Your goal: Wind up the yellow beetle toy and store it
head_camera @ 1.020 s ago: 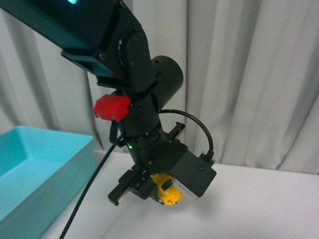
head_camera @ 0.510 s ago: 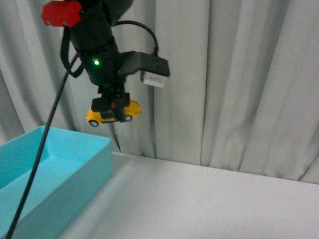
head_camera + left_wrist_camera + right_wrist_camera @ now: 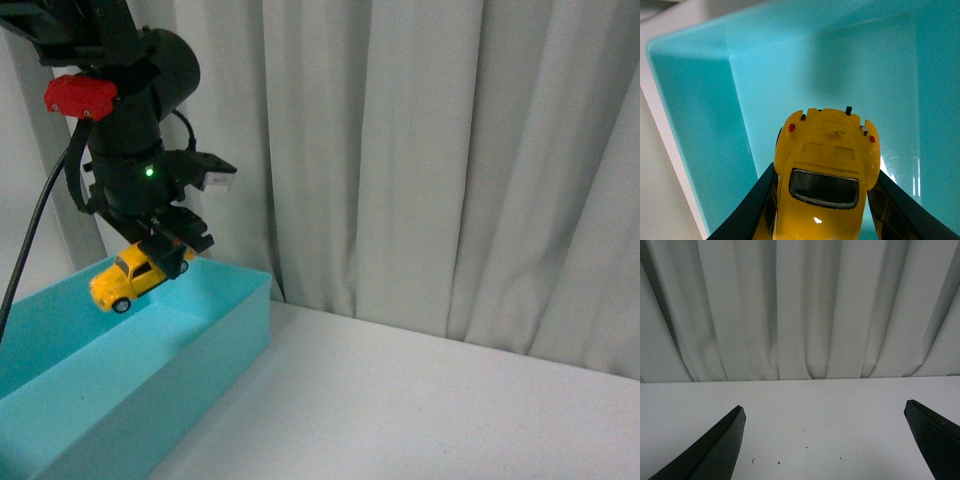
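Observation:
My left gripper (image 3: 160,255) is shut on the yellow beetle toy (image 3: 127,279) and holds it in the air, tilted nose-down, over the open teal box (image 3: 235,310). In the left wrist view the yellow beetle toy (image 3: 825,170) sits between my two dark fingers (image 3: 752,210) with the teal box's inside (image 3: 790,75) below it. My right gripper (image 3: 825,440) is open and empty above the white table (image 3: 805,410); it does not show in the front view.
White curtains (image 3: 450,150) hang behind the white table (image 3: 420,410). The teal box stands at the table's left side. A black cable (image 3: 30,240) hangs from the left arm.
My left arm has carried the yellow beetle toy up from the table and leftward, then lowered it over the teal box. The toy now tilts nose-down.

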### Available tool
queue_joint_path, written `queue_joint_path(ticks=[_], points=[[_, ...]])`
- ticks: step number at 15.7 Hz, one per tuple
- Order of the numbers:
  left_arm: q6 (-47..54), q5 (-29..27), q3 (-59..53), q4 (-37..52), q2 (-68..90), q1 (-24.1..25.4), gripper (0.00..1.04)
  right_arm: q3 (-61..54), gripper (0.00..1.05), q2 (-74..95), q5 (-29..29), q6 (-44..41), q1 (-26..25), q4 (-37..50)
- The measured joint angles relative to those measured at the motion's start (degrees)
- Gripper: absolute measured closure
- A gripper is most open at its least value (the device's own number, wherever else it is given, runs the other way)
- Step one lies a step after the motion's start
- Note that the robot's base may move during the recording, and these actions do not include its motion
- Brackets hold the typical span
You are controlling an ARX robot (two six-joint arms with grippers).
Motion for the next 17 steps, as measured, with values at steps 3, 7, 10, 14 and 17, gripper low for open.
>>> queue_joint_path(ticks=[3,7,10,14,17], points=[[-1.9,0.3,-2.5,4.9,1.6,3.4,0.59,0.0,0.07,0.0,0.0,0.0,0.0,0.0],[2.6,-1.1,-5.8,11.2,5.5,3.9,0.6,0.0,0.07,0.0,0.0,0.0,0.0,0.0],[5.3,-2.5,-6.6,13.1,8.1,3.9,0.6,0.0,0.07,0.0,0.0,0.0,0.0,0.0],[6.5,-3.5,-6.7,15.5,10.1,4.1,0.57,0.0,0.07,0.0,0.0,0.0,0.0,0.0],[6.4,-3.3,-6.7,14.9,10.3,4.1,0.23,0.0,0.07,0.0,0.0,0.0,0.0,0.0]])
